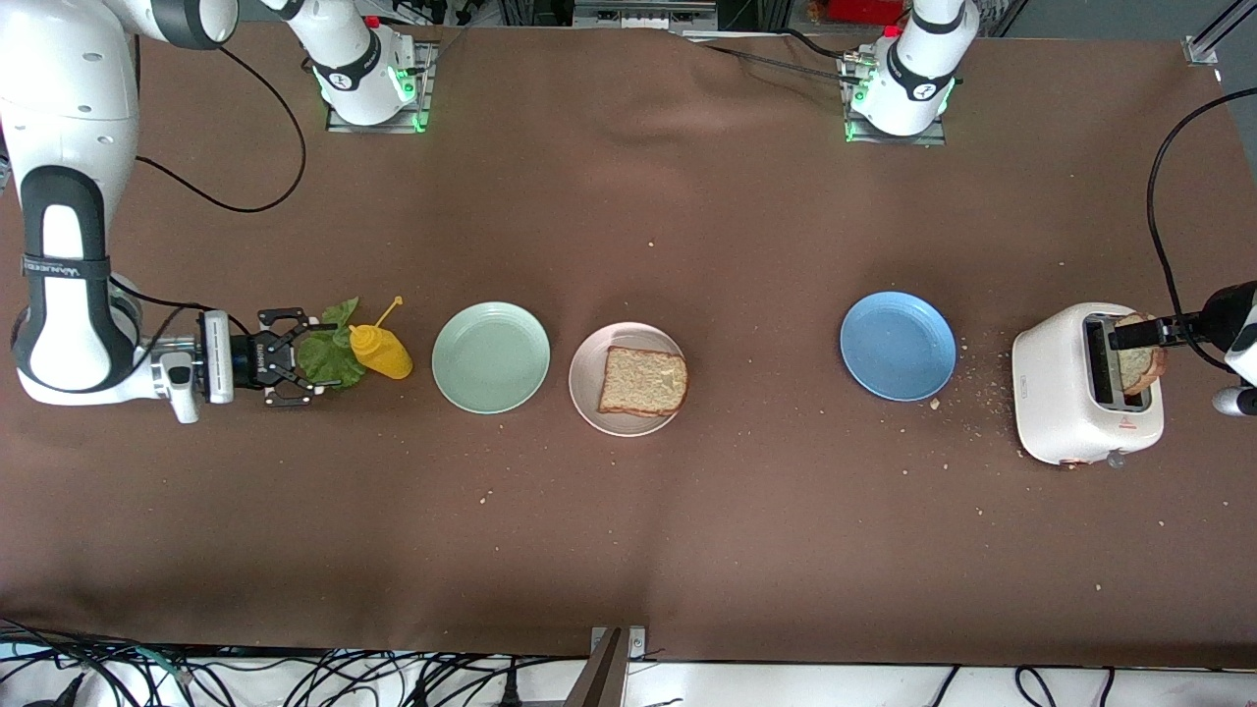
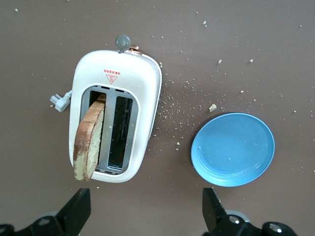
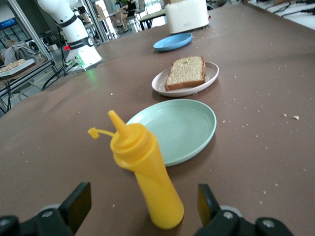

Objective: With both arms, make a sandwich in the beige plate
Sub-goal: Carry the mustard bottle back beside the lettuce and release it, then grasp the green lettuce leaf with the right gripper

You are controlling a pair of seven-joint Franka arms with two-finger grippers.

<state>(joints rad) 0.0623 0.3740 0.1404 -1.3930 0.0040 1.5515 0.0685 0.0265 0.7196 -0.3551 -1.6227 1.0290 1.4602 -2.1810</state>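
Note:
The beige plate (image 1: 589, 385) (image 3: 210, 77) sits mid-table and carries one square slice of brown bread (image 1: 643, 381) (image 3: 186, 72). A second slice (image 1: 1144, 361) (image 2: 89, 141) stands in a slot of the white toaster (image 1: 1070, 412) (image 2: 147, 83). My left gripper (image 1: 1144, 334) (image 2: 146, 211) hangs open over the toaster and holds nothing. The ruffled green lettuce leaf (image 1: 329, 355) lies at the right arm's end of the table. My right gripper (image 1: 300, 358) (image 3: 142, 211) is low beside it and open. A yellow squeeze bottle (image 1: 381, 352) (image 3: 147, 177) stands upright just past the fingertips, touching neither finger.
A mint-green plate (image 1: 491, 355) (image 3: 182, 125) lies between the bottle and the beige plate. A blue plate (image 1: 898, 346) (image 2: 232, 147) lies between the beige plate and the toaster. Crumbs are scattered around the toaster.

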